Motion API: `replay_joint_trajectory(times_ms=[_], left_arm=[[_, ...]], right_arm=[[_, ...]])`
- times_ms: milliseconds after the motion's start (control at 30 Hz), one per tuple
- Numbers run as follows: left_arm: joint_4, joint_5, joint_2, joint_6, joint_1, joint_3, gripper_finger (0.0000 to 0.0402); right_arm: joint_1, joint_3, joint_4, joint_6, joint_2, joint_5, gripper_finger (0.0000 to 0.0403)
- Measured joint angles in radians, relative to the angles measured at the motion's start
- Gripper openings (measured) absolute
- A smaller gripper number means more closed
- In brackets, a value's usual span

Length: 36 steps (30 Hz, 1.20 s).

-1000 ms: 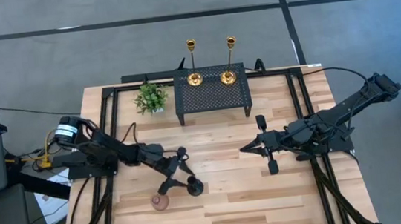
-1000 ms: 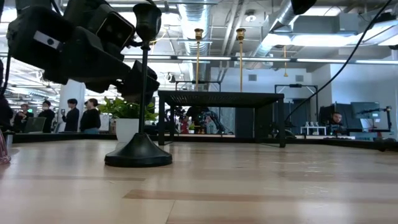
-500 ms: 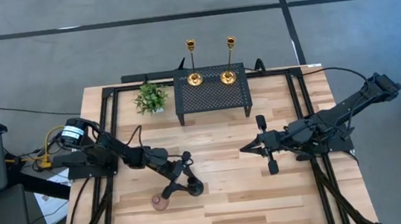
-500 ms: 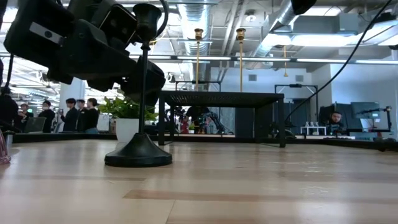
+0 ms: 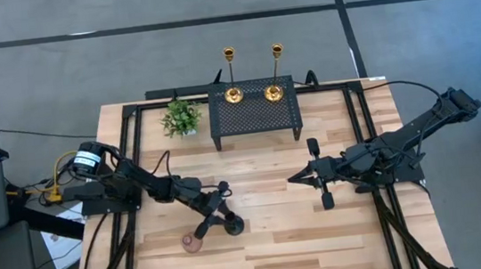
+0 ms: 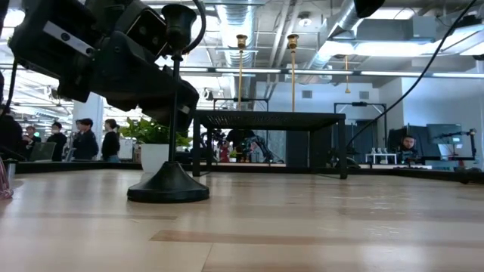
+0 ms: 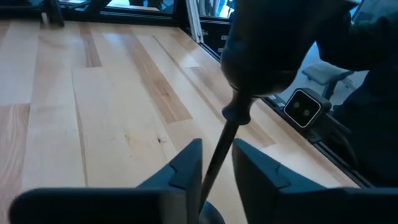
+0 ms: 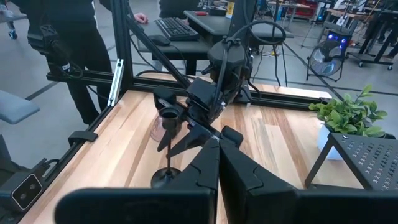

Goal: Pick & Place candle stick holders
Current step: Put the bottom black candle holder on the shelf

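Note:
A black candle stick holder point(image 5: 233, 227) stands upright on its round base point(image 6: 168, 189) on the wooden table, left of centre and near the front. My left gripper point(image 5: 217, 210) reaches level from the table's left. Its fingers point(image 7: 186, 171) stand close on either side of the thin stem point(image 7: 219, 158), below the cup point(image 7: 267, 56). A squat pinkish-brown holder point(image 5: 193, 242) sits just left of the black base. Two gold holders point(image 5: 233, 93) point(image 5: 274, 92) stand on the black mesh stand point(image 5: 255, 115). My right gripper point(image 5: 292, 179) hangs shut over the table's right half, holding nothing. My left gripper has the black holder's stem point(image 7: 214, 177) between its two fingers, which come level from the table's left and lie across it. A thin strip of table shows on each side of the stem at the fingertips. I cannot tell whether either finger touches it. The holder stands on its base.
A small green potted plant point(image 5: 181, 117) stands left of the mesh stand at the back. Black frame rails point(image 5: 131, 155) run along both table sides. Bare wood lies in the middle and at the front right. People stand in the room beyond the table.
My left gripper has moved a little toward the black holder, and in the low view its body now covers the middle of the stem. The holder has stayed in place and upright.

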Motion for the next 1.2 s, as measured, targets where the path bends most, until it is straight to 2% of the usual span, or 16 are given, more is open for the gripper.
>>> replay_joint_trajectory(times_ms=[400, 800, 933, 1200], left_arm=[[0.008, -0.004, -0.001, 0.001, 0.001, 0.000, 0.0020], [-0.019, -0.026, -0.022, -0.033, 0.009, 0.000, 0.0015], [-0.101, -0.036, -0.106, -0.052, 0.025, -0.002, 0.0015], [-0.369, -0.126, -0.370, -0.050, 0.048, -0.001, 0.0015]], right_arm=[[0.000, 0.000, -0.004, 0.000, 0.000, 0.000, 0.0000], [0.000, 0.000, -0.008, 0.000, 0.000, 0.000, 0.0000], [0.000, 0.000, -0.018, 0.001, 0.000, 0.000, 0.0000], [0.000, 0.000, -0.039, 0.002, 0.000, 0.000, 0.0000]])
